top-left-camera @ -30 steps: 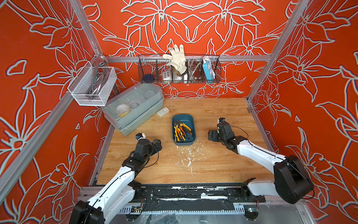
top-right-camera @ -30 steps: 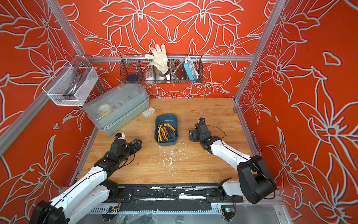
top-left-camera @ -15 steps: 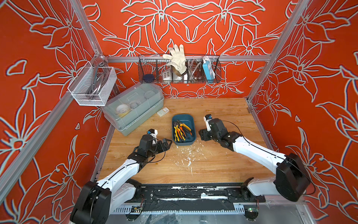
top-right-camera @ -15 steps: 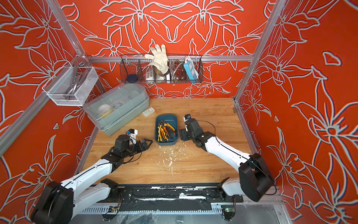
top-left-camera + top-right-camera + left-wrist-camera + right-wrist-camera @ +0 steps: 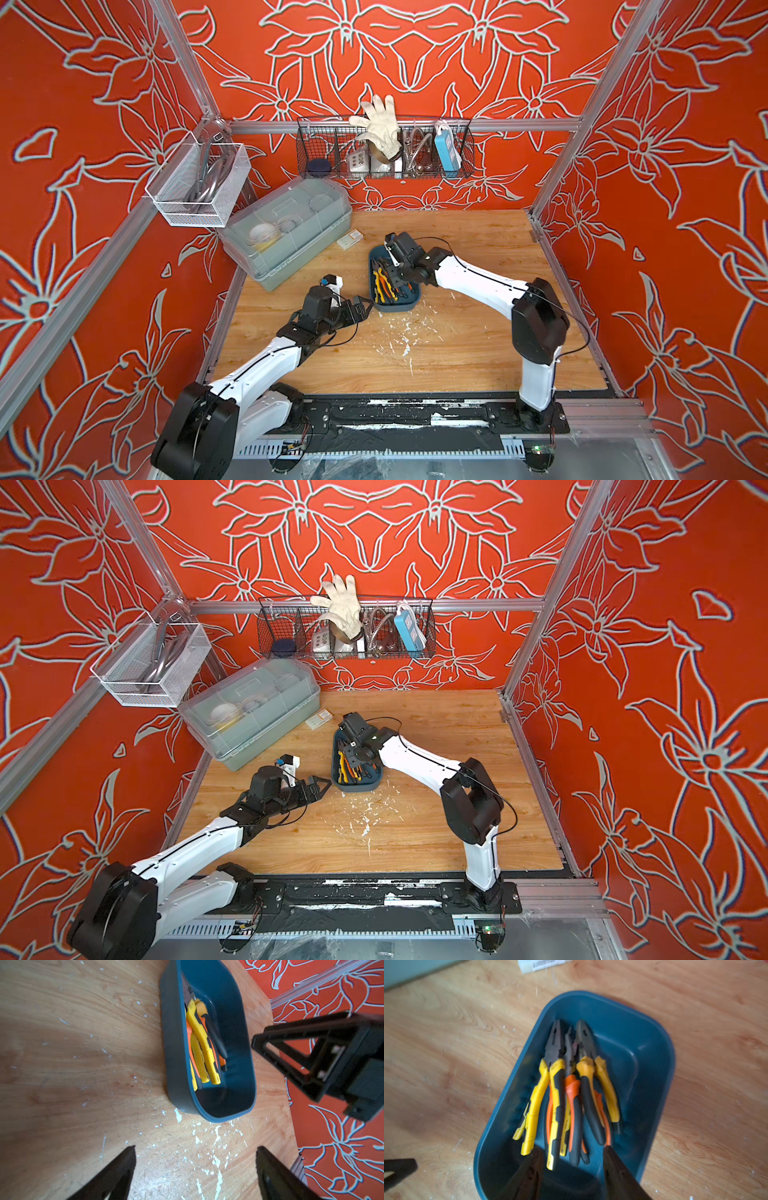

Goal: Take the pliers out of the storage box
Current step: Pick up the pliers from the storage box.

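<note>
Yellow- and orange-handled steel pliers (image 5: 556,1088) lie bunched in the shallow teal plastic storage box (image 5: 654,1068). The half-open right hand (image 5: 573,1153) straddles their handle ends, apparently poised to pinch, holding nothing. The wide-open, empty left hand (image 5: 195,1149) waits near-left of the box.

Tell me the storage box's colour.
The storage box is dark teal-blue; clearest in the right wrist view.

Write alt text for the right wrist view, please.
Several pliers with yellow or orange handles lie piled in the dark teal storage box, metal noses pointing away from the camera. The right gripper is over their handle ends, fingers apart with nothing clamped. The box sits on a wooden table.
</note>
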Robot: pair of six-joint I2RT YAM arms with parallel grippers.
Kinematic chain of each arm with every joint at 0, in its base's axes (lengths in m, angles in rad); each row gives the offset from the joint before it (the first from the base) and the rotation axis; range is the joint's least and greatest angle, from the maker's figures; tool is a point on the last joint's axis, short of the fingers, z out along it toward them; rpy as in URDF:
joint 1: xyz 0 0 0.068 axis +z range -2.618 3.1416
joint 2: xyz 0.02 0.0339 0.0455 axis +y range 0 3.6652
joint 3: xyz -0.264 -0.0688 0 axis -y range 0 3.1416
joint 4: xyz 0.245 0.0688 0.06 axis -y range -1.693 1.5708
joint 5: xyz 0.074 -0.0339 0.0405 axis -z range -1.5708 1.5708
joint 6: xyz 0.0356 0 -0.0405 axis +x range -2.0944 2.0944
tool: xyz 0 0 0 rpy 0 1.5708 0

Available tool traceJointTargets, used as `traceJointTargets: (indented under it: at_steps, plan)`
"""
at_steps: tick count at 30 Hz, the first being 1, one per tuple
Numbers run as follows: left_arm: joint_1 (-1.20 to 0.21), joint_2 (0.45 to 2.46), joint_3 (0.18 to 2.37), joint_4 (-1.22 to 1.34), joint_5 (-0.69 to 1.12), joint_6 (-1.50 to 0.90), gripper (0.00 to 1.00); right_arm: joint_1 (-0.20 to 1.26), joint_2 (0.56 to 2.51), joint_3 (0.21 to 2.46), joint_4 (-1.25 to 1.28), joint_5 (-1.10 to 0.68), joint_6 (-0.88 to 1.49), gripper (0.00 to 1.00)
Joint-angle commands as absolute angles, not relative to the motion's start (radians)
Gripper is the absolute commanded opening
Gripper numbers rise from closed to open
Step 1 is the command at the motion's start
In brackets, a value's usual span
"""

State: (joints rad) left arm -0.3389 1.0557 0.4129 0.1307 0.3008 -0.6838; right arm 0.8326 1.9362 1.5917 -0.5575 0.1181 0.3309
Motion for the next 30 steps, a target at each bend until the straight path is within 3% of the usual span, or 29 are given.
traceJointTargets:
  at_steps: [1, 4, 6, 19, 22, 30]
  plan:
    - [-0.342, 1.049, 0.435, 0.069, 0.225, -0.710, 0.90, 0.861, 1.985, 1.661, -0.678, 0.190, 0.306, 0.50]
    - [-0.342, 1.046, 0.425, 0.067, 0.198, -0.758, 0.90, 0.864, 2.018, 1.672, -0.676, 0.198, 0.300, 0.49]
    - [-0.342, 1.043, 0.425, 0.065, 0.201, -0.758, 0.90, 0.864, 2.034, 1.673, -0.661, 0.183, 0.293, 0.43]
    - [-0.342, 1.018, 0.418, 0.061, 0.184, -0.761, 0.90, 0.871, 2.136, 1.736, -0.679, 0.186, 0.281, 0.41]
    - [-0.342, 1.014, 0.416, 0.061, 0.183, -0.761, 0.90, 0.875, 2.164, 1.760, -0.693, 0.217, 0.282, 0.35]
    - [-0.342, 1.001, 0.415, 0.058, 0.178, -0.756, 0.90, 0.905, 2.255, 1.845, -0.751, 0.358, 0.289, 0.32]
